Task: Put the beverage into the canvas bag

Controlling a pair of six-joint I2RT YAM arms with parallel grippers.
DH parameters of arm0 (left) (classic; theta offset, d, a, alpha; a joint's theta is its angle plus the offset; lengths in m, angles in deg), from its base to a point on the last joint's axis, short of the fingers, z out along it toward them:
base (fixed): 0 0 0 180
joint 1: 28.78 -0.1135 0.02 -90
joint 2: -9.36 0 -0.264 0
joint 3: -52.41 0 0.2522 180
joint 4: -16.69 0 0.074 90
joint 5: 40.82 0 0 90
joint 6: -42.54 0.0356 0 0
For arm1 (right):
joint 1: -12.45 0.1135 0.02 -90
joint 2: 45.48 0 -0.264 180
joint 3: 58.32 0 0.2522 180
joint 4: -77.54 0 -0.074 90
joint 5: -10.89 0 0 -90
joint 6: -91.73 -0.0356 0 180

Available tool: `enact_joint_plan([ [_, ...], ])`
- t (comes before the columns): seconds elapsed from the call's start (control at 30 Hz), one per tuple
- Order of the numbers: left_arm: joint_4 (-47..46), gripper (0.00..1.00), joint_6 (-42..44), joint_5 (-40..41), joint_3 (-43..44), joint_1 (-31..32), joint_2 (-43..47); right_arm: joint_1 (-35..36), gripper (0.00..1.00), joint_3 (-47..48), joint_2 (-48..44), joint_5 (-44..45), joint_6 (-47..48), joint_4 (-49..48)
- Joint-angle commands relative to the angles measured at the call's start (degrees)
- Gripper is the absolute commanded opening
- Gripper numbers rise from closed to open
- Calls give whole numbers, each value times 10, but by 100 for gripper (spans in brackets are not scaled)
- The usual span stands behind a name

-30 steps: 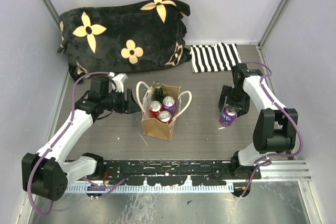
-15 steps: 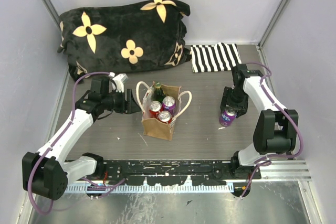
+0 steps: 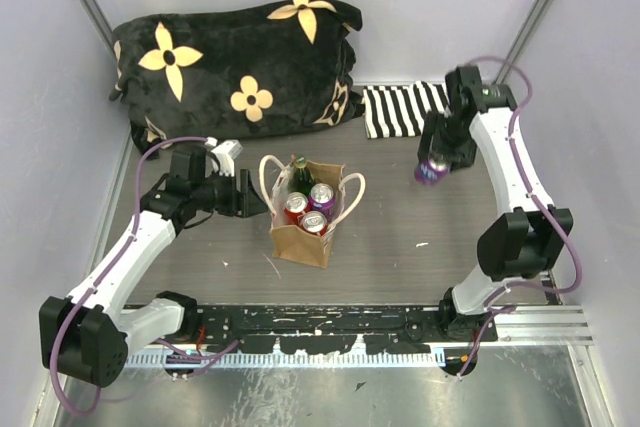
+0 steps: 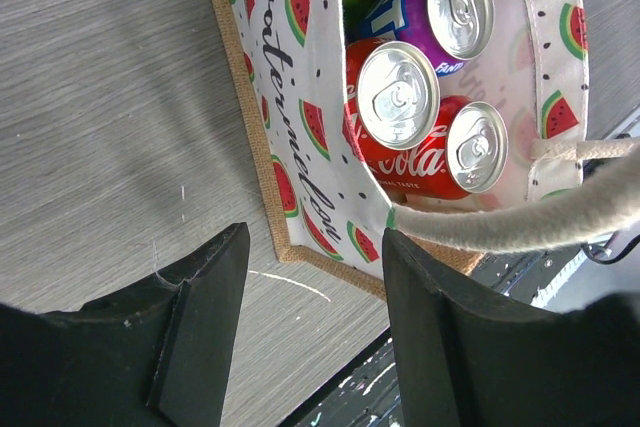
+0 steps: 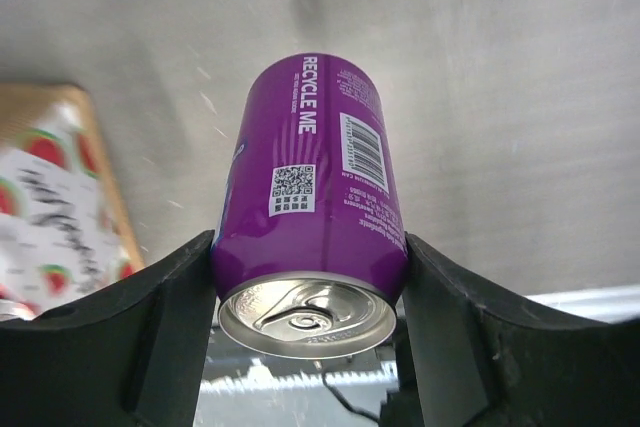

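The tan canvas bag [image 3: 305,232] stands upright at table centre with cream handles and a watermelon-print lining [image 4: 300,117]. Inside it are two red cola cans [image 4: 398,97], a purple can [image 4: 450,7] and a green bottle. My left gripper [image 3: 250,197] is open at the bag's left side; in the left wrist view [image 4: 318,242] its fingertips straddle the bag's edge, with a cream handle [image 4: 520,212] lying against one finger. My right gripper [image 3: 437,159] is shut on a purple soda can [image 3: 432,170], held in the air right of the bag. The right wrist view shows the can [image 5: 310,167] clamped between both fingers, with the bag [image 5: 50,177] at the left edge.
A black flowered cushion [image 3: 235,67] lies at the back left. A black-and-white striped cloth [image 3: 405,109] lies at the back right, just behind the right gripper. Walls close in both sides and the back. The arms' black base rail [image 3: 330,327] runs along the near edge.
My right gripper has lifted the purple can off the table and carried it up and toward the back, near the striped cloth. The left arm and the bag have not moved.
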Motion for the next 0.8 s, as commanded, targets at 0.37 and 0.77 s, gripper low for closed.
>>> enact_joint_plan([
  [0.37, 27, 63, 11, 4, -12, -9, 60, 223, 1, 485, 171, 16, -52, 76],
  [0.77, 22, 63, 10, -4, -16, -9, 56, 365, 1, 473, 155, 27, -99, 55],
])
